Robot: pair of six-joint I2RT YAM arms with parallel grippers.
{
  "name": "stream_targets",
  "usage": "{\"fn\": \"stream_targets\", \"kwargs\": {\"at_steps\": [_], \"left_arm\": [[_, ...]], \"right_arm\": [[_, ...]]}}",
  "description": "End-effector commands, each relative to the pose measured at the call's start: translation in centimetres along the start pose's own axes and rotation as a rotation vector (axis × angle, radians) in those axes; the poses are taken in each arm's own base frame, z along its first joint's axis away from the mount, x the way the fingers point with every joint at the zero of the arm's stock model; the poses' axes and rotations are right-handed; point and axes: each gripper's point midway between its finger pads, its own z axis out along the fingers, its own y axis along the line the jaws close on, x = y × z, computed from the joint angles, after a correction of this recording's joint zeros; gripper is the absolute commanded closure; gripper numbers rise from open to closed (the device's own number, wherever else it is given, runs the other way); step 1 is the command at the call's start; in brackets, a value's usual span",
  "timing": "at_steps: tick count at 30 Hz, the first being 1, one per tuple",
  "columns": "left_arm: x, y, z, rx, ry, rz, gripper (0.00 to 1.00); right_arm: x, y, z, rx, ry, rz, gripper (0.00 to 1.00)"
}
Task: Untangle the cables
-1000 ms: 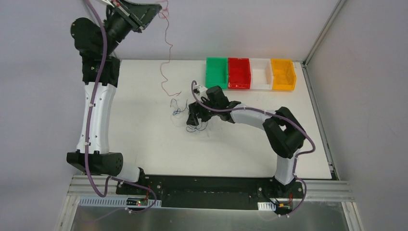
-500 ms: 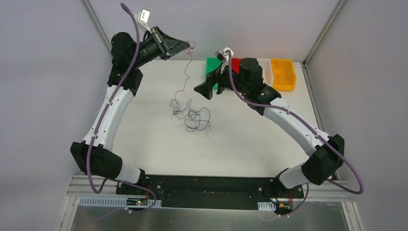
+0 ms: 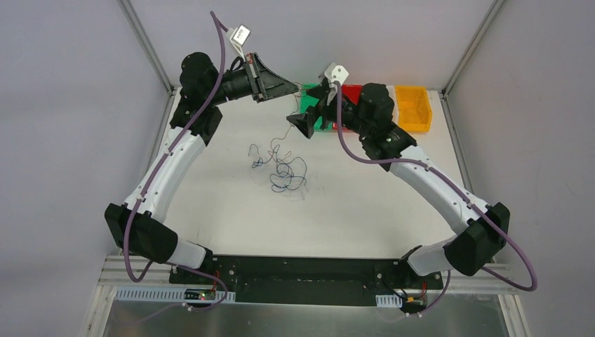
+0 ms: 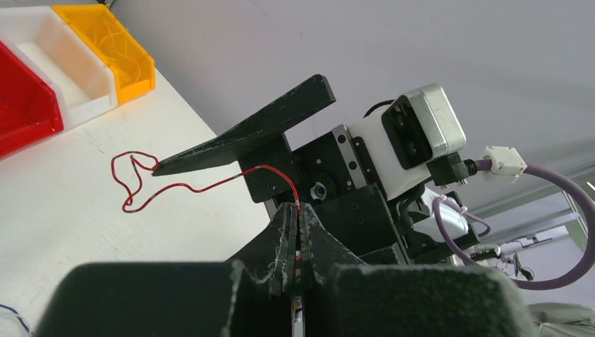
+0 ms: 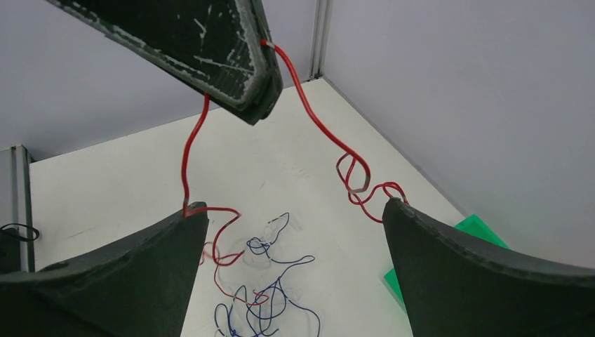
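The cables lie in a loose tangle of dark blue, red and pale wire on the white table. One red cable is lifted out of it. My left gripper is shut on that cable's upper part, high over the back of the table. In the left wrist view the pinched fingers grip the red cable. My right gripper stands open just right of the left one, nothing between its fingertips. The red cable passes close by both tips; the tangle lies below.
Four bins stand in a row at the back: green, red, white, orange. The right arm partly covers the green and red ones. Frame posts rise at the table's back corners.
The right gripper left the tangle, rose to the back near the green bin and opened wider. The left gripper swung right and lower, still holding the red cable.
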Motion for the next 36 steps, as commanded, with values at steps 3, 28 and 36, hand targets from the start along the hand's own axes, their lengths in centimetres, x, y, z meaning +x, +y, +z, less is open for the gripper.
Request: {"fn": "stream_targets", "kwargs": {"at_steps": [3,28,36], "left_arm": [[1.0,-1.7,-0.3,0.083,0.068,0.034,1.00],[2.8,-0.9,0.9,0.108,0.148,0.025,1.00],[2.7,-0.9,1.0,0.110,0.149,0.032,1.00]], "right_arm": [[-3.6,0.5,-2.7,0.008,-0.102,-0.136,0.00],[-5.5,3.2,-3.2,-0.158,-0.088,-0.047,0.03],[-6.1,1.0,-2.4,-0.054,-0.109,-0.054,0.59]]}}
